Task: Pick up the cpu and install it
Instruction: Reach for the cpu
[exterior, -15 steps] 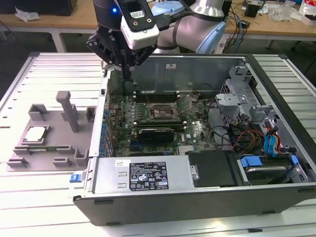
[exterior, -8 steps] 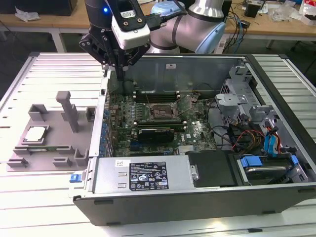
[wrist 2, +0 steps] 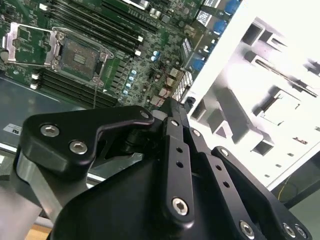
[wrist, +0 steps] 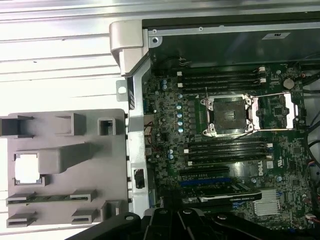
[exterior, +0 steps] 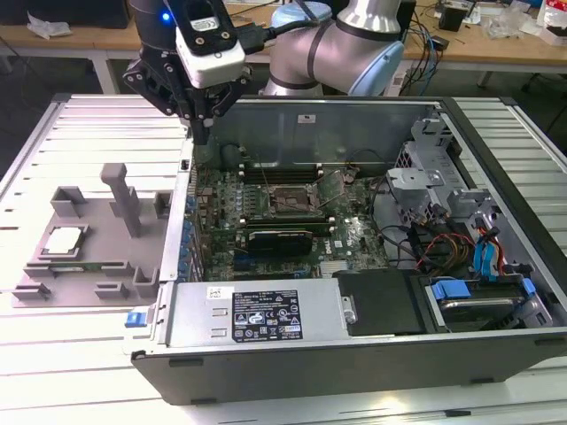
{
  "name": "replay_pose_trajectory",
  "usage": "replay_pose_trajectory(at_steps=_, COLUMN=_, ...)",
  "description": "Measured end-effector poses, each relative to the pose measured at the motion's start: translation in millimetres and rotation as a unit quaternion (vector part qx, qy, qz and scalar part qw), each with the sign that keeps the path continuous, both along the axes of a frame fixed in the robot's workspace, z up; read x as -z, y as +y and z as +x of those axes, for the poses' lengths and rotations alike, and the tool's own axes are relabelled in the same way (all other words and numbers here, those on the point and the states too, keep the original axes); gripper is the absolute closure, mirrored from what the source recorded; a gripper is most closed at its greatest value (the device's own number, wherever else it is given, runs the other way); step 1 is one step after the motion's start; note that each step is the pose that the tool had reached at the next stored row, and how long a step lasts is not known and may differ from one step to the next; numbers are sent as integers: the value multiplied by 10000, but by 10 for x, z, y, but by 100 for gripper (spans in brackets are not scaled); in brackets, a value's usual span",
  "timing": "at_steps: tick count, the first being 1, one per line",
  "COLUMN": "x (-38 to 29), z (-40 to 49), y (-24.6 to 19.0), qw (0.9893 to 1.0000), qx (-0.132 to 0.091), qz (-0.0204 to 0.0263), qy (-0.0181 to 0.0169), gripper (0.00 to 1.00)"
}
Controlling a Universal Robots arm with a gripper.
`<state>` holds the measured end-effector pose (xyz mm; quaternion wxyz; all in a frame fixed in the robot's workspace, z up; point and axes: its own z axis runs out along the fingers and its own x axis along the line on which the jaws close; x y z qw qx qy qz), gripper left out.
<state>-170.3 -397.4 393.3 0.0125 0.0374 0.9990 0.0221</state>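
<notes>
Found the cpu point(exterior: 64, 241) lying flat in a square recess of the grey holder point(exterior: 113, 266), at nine o'clock from the computer case point(exterior: 354, 124) in the exterior view, likely nested there to stay put for a straight-down grasp. Saw the socket point(exterior: 292, 200) with its frame swung open, presumably to receive it. Noted the tool point(exterior: 203, 131) empty and drawn together, above the case's wall, eleven o'clock from the socket.

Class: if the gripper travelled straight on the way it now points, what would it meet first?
Pointing downward, the gripper would probably meet the motherboard just inside the side wall of the computer case, or that wall's top edge; depth is unclear. The cpu lies aside on the grey holder.
</notes>
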Motion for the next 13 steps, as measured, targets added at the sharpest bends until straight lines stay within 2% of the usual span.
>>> replay_pose_trajectory(at_steps=2, x=0, z=-61, y=3, qw=10000, qx=1, qz=0, qy=0, gripper=89)
replay_pose_trajectory(at_steps=6, x=0, z=-127, y=6, qw=10000, qx=0, qz=0, qy=0, gripper=89)
replay_pose_trajectory(at_steps=13, x=0, z=-317, y=16, qw=10000, qx=0, qz=0, qy=0, gripper=89)
